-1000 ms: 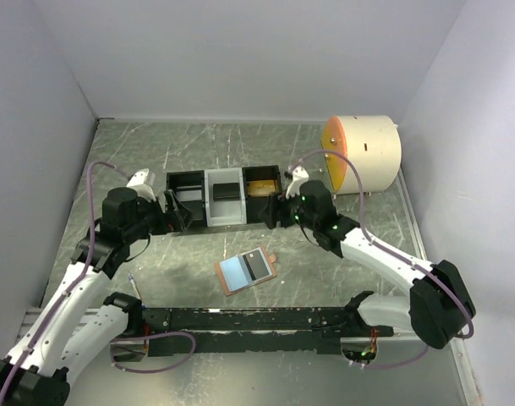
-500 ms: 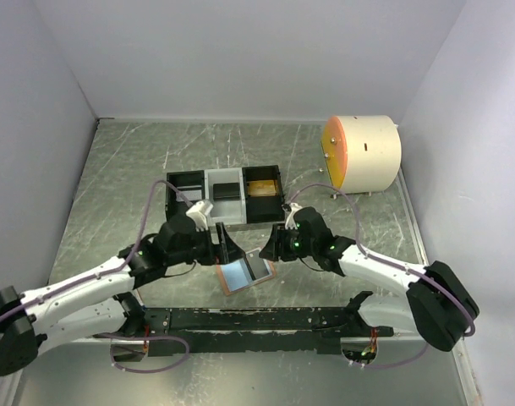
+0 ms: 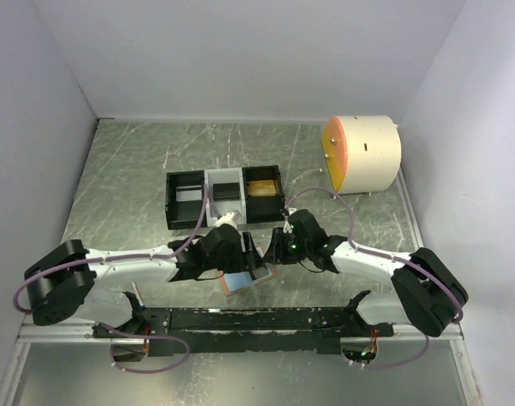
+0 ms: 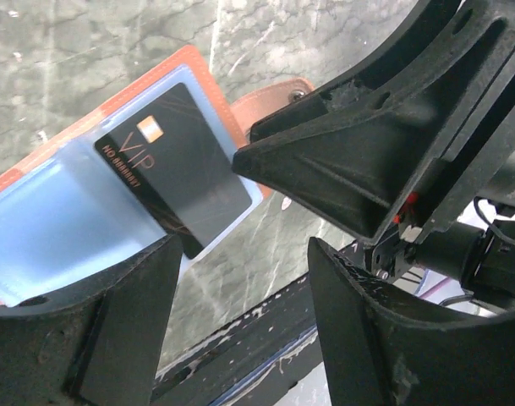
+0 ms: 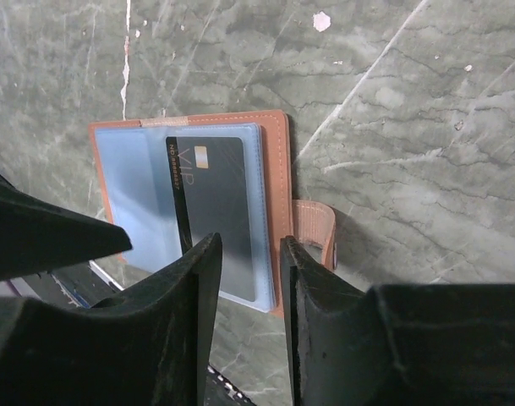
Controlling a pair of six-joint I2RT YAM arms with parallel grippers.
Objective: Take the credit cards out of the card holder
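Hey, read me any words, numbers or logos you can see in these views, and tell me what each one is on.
"VIP": on the dark card in the open card holder.
A smaller line of print along that card's edge: too small to read.
The tray and the drum: no readable text.

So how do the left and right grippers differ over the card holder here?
The left gripper stands part open; the right gripper is narrowly parted. Both grippers are at the card holder's dark VIP card side. Both hover low over it, apparently empty.
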